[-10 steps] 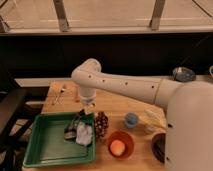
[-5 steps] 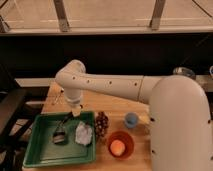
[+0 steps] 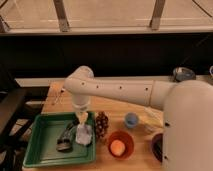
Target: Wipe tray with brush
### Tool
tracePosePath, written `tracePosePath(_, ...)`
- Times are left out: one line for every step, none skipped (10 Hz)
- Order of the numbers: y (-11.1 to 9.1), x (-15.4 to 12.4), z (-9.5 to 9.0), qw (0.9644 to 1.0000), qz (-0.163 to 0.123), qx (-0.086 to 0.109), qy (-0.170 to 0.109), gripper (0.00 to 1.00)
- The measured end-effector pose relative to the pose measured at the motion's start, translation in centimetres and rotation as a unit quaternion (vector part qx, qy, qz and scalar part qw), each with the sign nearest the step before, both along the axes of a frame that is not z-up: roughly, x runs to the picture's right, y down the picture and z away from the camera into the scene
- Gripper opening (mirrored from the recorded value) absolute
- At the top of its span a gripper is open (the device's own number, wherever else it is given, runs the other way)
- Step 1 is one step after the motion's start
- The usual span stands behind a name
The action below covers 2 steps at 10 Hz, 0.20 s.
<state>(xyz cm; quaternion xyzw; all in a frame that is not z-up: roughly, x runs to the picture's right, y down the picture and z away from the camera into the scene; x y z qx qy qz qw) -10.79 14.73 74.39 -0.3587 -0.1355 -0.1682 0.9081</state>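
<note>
Green and rectangular, the tray (image 3: 42,150) sits at the left end of the wooden table (image 3: 112,107), a smooth plastic thing with a raised rim and rounded corners, far larger than anything else set out. Low in it, right of centre, the hand holds the brush (image 3: 65,139), small and dark, its slim handle slanting up to the right and its greyish head toward the near rim. Just right of it, still inside the tray, is a crumpled pale cloth wad (image 3: 84,135), soft and lumpy. Above the cloth hangs the hand (image 3: 81,118), pointing down from the glossy white arm (image 3: 120,91) that stretches across from the right; its fingers are together on the brush's handle, and it is close over the cloth. Just outside the tray's right rim stands a brown scaly pine cone (image 3: 102,124). Next comes a round orange bowl (image 3: 120,145) holding a round orange fruit (image 3: 117,147), then a small pale blue cup (image 3: 131,119) farther back. At the table's right end the robot's bulky white body (image 3: 187,130) fills the view.
</note>
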Motion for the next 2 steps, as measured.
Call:
tracePosePath(-0.33, 1.15, 0.10, 0.9999, 0.000, 0.001, 0.011, 0.00)
tracePosePath(-1.15, 1.72, 0.22, 0.9999, 0.003, 0.006, 0.016, 0.00)
